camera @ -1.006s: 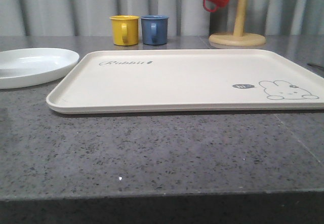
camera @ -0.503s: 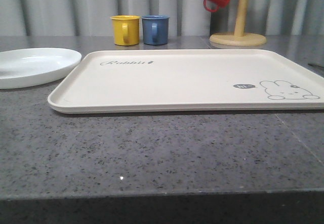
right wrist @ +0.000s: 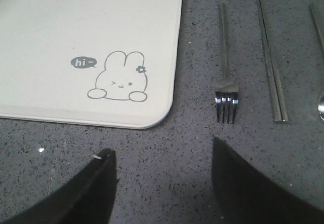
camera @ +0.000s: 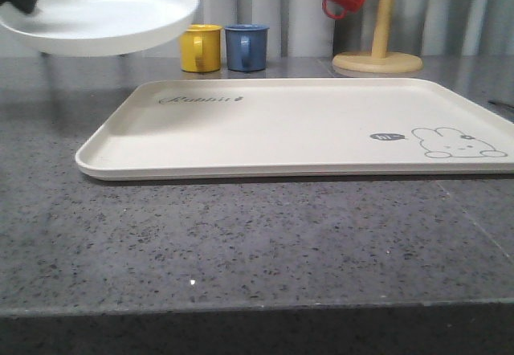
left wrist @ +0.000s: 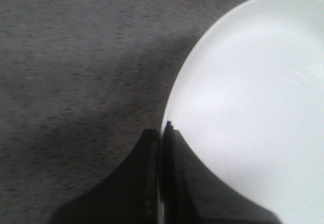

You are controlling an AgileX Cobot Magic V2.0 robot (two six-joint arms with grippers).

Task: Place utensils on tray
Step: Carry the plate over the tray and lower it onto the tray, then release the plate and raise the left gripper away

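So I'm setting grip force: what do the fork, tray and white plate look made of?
The fork: shiny silver metal, judging by the bright glints on its tines. The tray: matte cream, probably plastic or melamine, with a soft sheen and a printed rabbit. The plate, gripped at its rim by the left gripper: glossy white, ceramic or melamine; I can't tell which.

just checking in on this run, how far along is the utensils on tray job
Nothing is placed so far: the tray is bare. In hand: the left pincer is shut on the rim of the white plate, which hangs in the air above the table. Left: the fork, the chopsticks and the spoon lie on the table beside the tray, with the open right pincer hovering near the fork.
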